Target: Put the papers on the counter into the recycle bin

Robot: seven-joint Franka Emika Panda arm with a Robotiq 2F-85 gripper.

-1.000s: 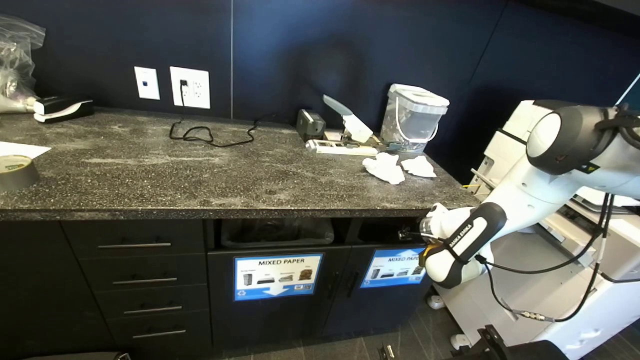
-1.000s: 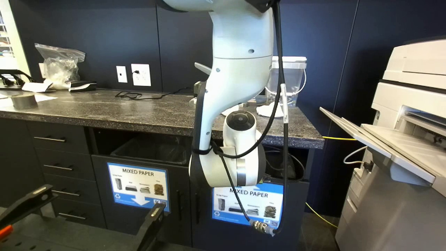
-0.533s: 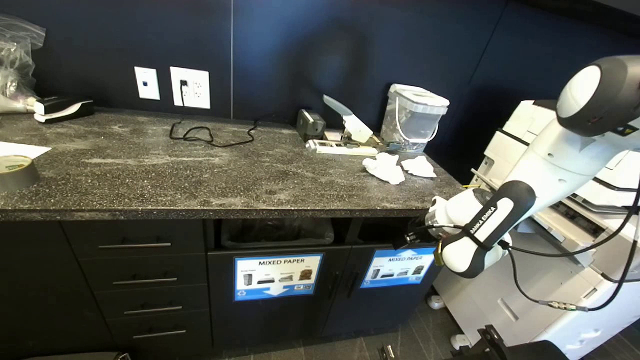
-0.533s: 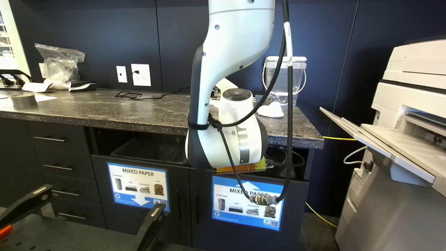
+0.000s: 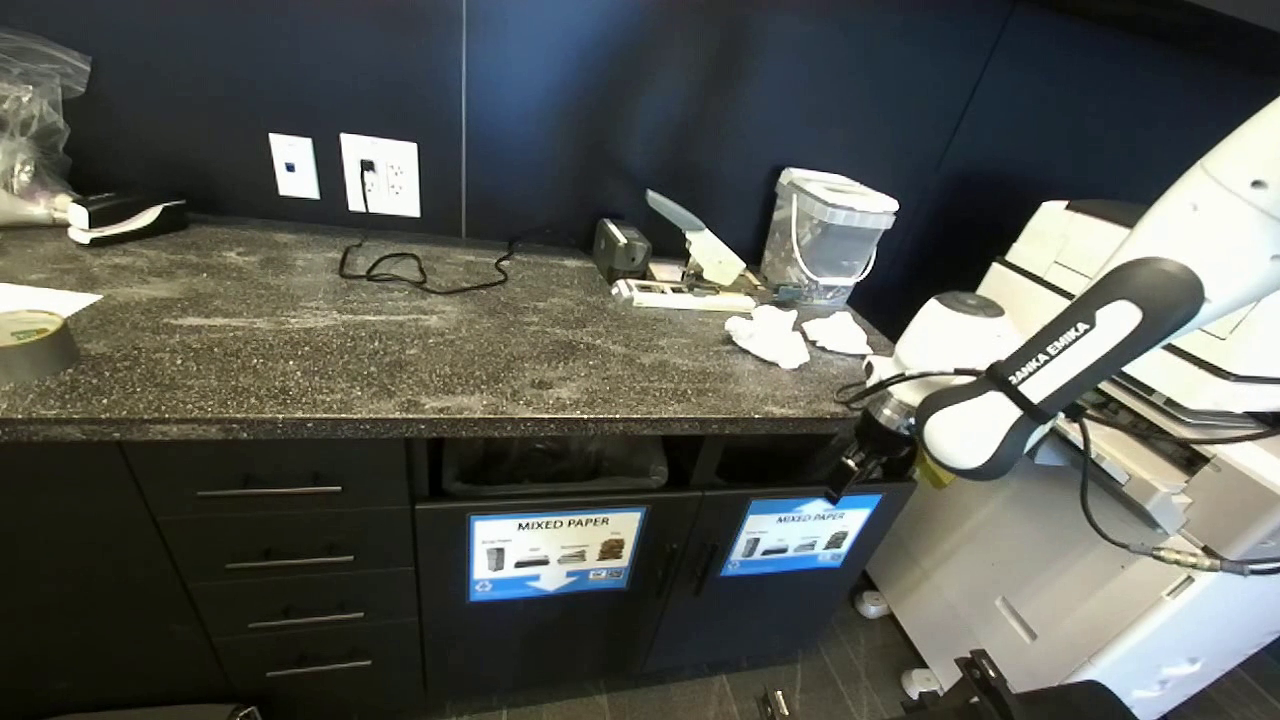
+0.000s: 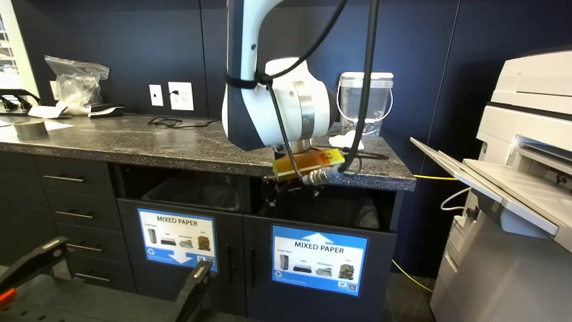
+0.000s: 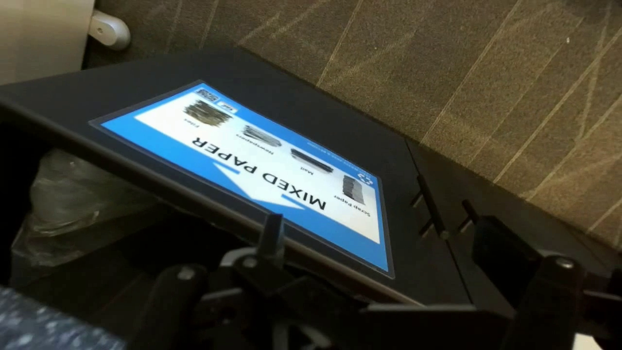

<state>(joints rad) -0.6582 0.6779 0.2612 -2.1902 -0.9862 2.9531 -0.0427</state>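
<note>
Papers point(image 5: 772, 338) on counter point(image 5: 540, 350), higher than gripper point(image 7: 383, 238), apart.

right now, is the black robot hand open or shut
Open: in the wrist view, the black hand has its fingers apart, a blue-bordered sign showing between them.

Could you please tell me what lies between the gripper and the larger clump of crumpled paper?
In an exterior view, the counter's front edge and a bare strip of its top lie between the gripper and the larger paper clump.

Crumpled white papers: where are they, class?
In an exterior view, the crumpled white papers lie toward the right end of the counter, in front of the lidded clear bucket.
</note>
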